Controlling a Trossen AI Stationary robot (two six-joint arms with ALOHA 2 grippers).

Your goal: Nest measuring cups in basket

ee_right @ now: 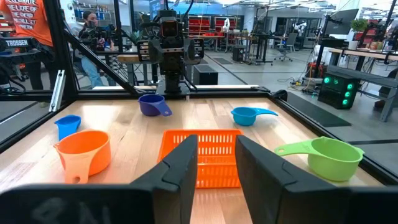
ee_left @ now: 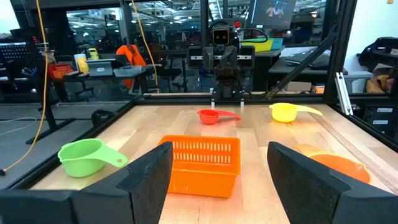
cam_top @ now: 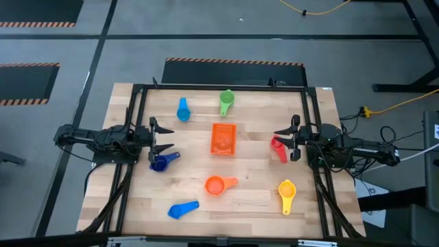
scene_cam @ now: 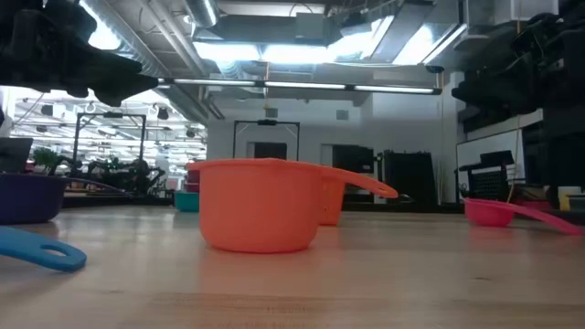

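The orange mesh basket point(cam_top: 223, 138) stands at the table's middle, also seen in the wrist views point(ee_left: 202, 163) point(ee_right: 202, 158). Seven cups rest on the wood around it: light blue point(cam_top: 183, 110), green point(cam_top: 226, 101), dark blue point(cam_top: 161, 162), red point(cam_top: 278, 148), orange point(cam_top: 218, 184), yellow point(cam_top: 287, 192) and blue point(cam_top: 182, 209). My left gripper point(cam_top: 161, 137) point(ee_left: 221, 180) hovers open left of the basket, facing it. My right gripper point(cam_top: 288, 137) point(ee_right: 217, 168) hovers open right of the basket, beside the red cup. The low view shows both arms raised above the tabletop.
A black metal frame point(cam_top: 137, 96) borders the table on its left, far and right sides. Bare wood point(cam_top: 240, 213) lies near the front edge between the blue and yellow cups. In the low view the orange cup point(scene_cam: 260, 206) stands in front and hides most of the basket.
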